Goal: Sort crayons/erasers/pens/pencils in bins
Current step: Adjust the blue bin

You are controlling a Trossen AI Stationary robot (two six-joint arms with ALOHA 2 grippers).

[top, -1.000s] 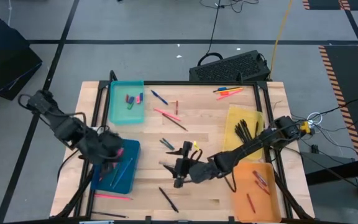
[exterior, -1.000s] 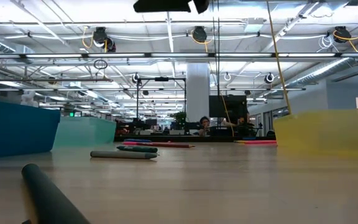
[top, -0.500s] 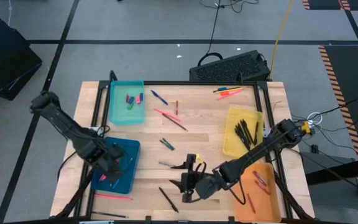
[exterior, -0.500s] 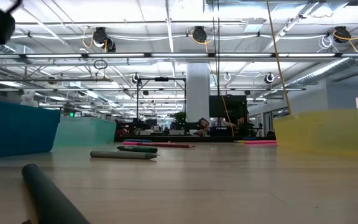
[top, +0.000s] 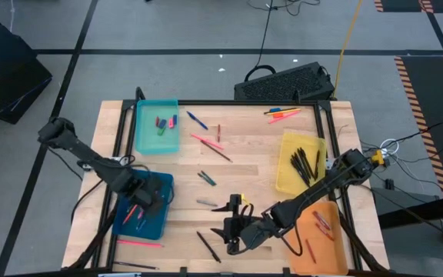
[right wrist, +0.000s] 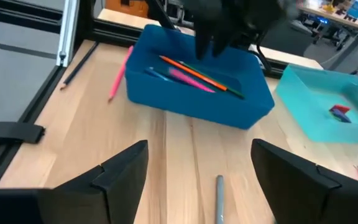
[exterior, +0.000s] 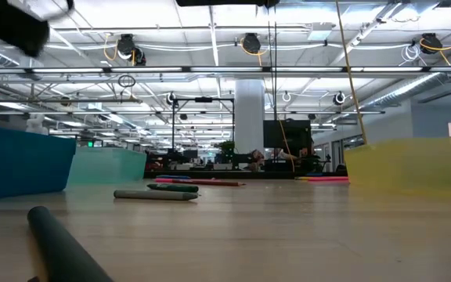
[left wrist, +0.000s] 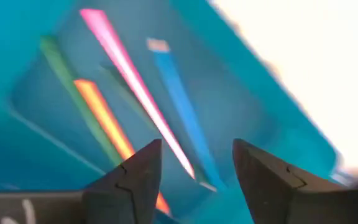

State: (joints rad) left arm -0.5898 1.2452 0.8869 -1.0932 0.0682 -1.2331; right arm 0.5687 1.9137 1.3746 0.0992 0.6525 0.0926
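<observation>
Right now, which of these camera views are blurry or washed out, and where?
Left wrist view: the long sticks in the dark blue translucent plastic bin are smeared with blur, and the corner beyond the bin is blown out white. Right wrist view: the left arm above that bin is blurred. Low view: the dark round stick nearest the camera is out of focus. High view: evenly lit.

The left wrist shot is mostly smear: the sticks lying in the dark blue bin (left wrist: 55,37) past the left gripper's (left wrist: 196,163) jaws are just streaks, so pen or pencil, can't tell. From overhead the left gripper (top: 146,194) covers part of that bin. In the low view a dark blur (exterior: 18,23) sits in the top corner, cut by the edge. The bits in the teal bin (top: 143,144) are too small to call.
</observation>
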